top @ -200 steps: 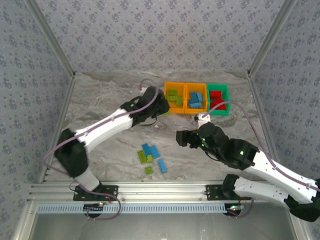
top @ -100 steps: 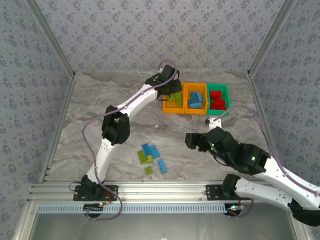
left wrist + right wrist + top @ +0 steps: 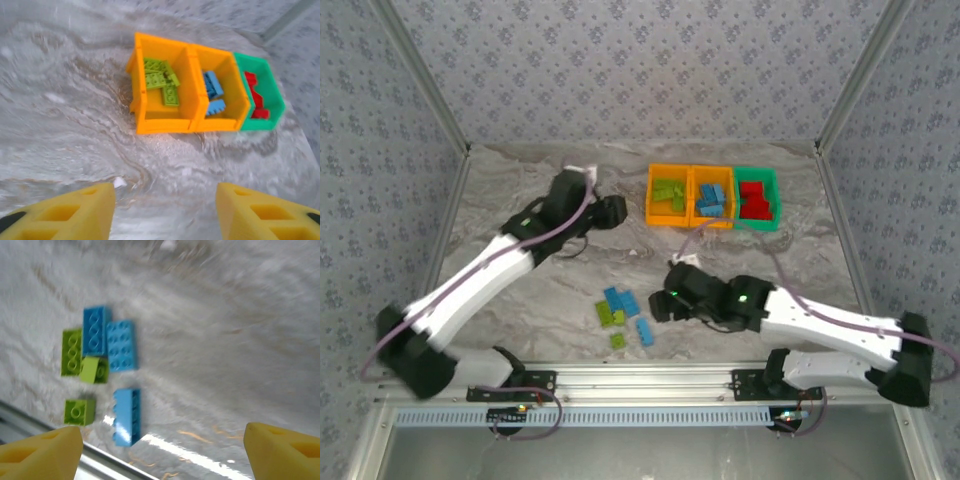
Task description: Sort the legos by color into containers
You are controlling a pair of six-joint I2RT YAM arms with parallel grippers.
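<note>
Several loose legos (image 3: 620, 315) lie at six o'clock from the containers (image 3: 691, 197). Right end effector (image 3: 162, 436) hangs open beside them, maybe to grab one. Left end effector (image 3: 165, 200) is open, empty.

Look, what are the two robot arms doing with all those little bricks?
They are sorting bricks by colour. The green bricks lie in one orange bin, blue bricks in the other orange bin, red bricks in the green bin. Six loose bricks, blue and green, lie on the table. The right pincer hovers open beside them; the left pincer is open and empty.
</note>
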